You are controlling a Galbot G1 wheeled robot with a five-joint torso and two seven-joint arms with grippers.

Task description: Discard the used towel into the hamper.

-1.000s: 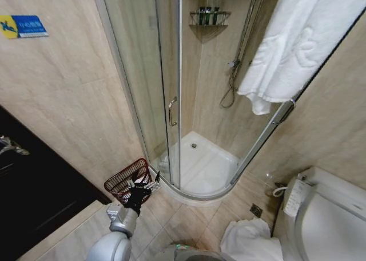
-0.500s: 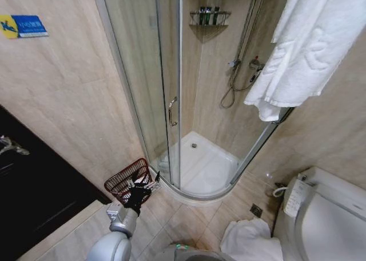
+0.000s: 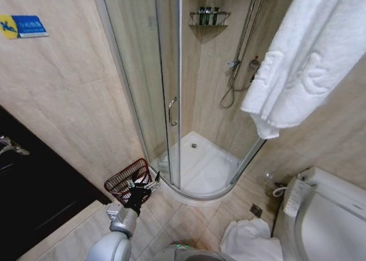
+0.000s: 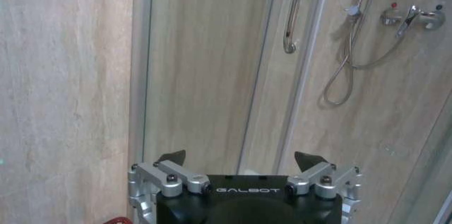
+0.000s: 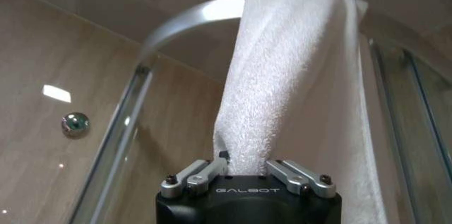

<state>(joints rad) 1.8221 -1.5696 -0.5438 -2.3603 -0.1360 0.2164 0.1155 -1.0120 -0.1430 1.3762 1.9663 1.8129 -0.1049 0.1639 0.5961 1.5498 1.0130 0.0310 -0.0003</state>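
Observation:
A white towel (image 3: pixel 309 60) hangs at the upper right in the head view, in front of the shower glass. In the right wrist view my right gripper (image 5: pixel 246 163) is shut on the towel (image 5: pixel 282 75), which runs up from the fingers toward the curved top rail (image 5: pixel 190 17) of the shower. The hamper (image 3: pixel 127 178), a small reddish-brown wire basket, stands on the floor against the wall left of the shower. My left gripper (image 3: pixel 143 186) hovers open just beside its rim, with nothing between its fingers (image 4: pixel 173 156).
The glass shower door with its handle (image 3: pixel 171 112) stands right of the hamper. A second white towel (image 3: pixel 249 241) lies on the floor by the toilet (image 3: pixel 326 215). A dark door (image 3: pixel 34 198) is at the left. Open tiled floor lies between hamper and toilet.
The hanging towel has shifted rightward and its lower corner now hangs lower, uncovering the shower valve behind it. The left arm and hamper have not moved.

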